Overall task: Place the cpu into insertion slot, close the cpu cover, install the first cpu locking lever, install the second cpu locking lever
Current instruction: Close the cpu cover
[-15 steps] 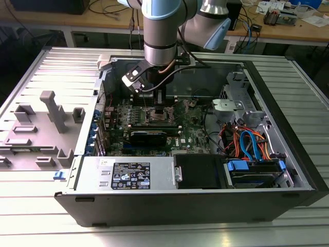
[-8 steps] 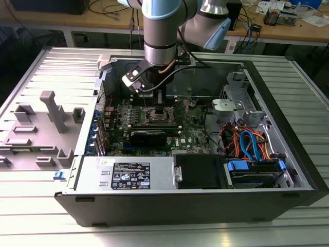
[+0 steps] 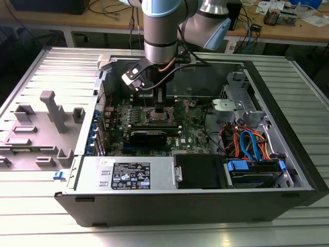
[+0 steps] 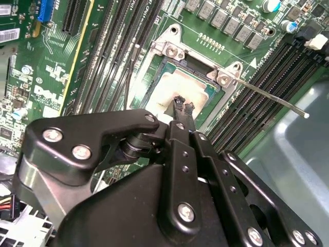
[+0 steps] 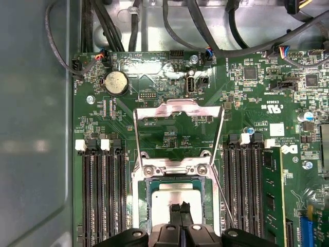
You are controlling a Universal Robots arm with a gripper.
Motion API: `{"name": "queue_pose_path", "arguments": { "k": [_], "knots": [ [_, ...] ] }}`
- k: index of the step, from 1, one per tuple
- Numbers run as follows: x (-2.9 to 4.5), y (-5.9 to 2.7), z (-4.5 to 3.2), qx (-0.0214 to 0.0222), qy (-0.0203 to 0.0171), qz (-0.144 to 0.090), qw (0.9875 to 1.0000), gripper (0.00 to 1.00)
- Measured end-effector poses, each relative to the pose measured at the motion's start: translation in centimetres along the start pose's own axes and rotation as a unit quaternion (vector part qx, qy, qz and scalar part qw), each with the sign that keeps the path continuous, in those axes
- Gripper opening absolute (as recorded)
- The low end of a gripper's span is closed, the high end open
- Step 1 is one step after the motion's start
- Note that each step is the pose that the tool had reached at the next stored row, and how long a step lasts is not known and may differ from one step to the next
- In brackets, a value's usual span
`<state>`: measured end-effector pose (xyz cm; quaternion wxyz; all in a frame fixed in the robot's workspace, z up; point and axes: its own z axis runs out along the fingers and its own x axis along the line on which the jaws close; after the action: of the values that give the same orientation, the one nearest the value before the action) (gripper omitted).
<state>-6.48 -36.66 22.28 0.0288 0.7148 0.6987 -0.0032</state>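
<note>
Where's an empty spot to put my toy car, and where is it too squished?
Bare ribbed table runs in front of the computer case, and beyond the grey blocks. Inside it's crowded: the hand hangs over the cpu, memory slots flank it, cables fill the exterior view's right.

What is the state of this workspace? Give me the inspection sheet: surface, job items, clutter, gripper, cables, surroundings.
Surface: slatted metal table carrying the open computer case.
Job's things: cpu lies in the insertion slot; cpu cover stands open; locking lever sticks out free.
Clutter: grey fixture blocks on the exterior view's left.
Grippers: gripper just above the cpu, fingertips close together, holding nothing.
Cables: orange and blue leads inside the case.
Surroundings: wooden bench behind.
</note>
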Motion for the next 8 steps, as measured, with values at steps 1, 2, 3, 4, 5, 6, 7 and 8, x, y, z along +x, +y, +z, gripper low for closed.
{"name": "queue_pose_path", "arguments": {
  "k": [1,2,3,4,5,6,7,8],
  "knots": [
    [-0.01,0.01,-0.30,0.0000,0.0000,0.000,1.0000,0.11],
    [-0.03,0.02,-0.57,0.0000,0.0000,0.000,1.0000,0.11],
    [-0.03,0.03,-0.67,0.0000,0.0001,0.000,1.0000,0.11],
    [-0.03,0.03,-0.77,0.0000,0.0000,0.000,1.0000,0.11],
    [-0.04,0.03,-0.84,0.0000,0.0000,0.000,1.0000,0.11],
    [-0.04,0.03,-0.83,0.0000,0.0001,0.000,1.0000,0.11],
    [-0.04,0.03,-0.83,-0.0001,0.0001,0.000,1.0000,0.11],
    [-0.04,0.03,-0.83,0.0000,0.0001,0.000,1.0000,0.11]
  ]
}}
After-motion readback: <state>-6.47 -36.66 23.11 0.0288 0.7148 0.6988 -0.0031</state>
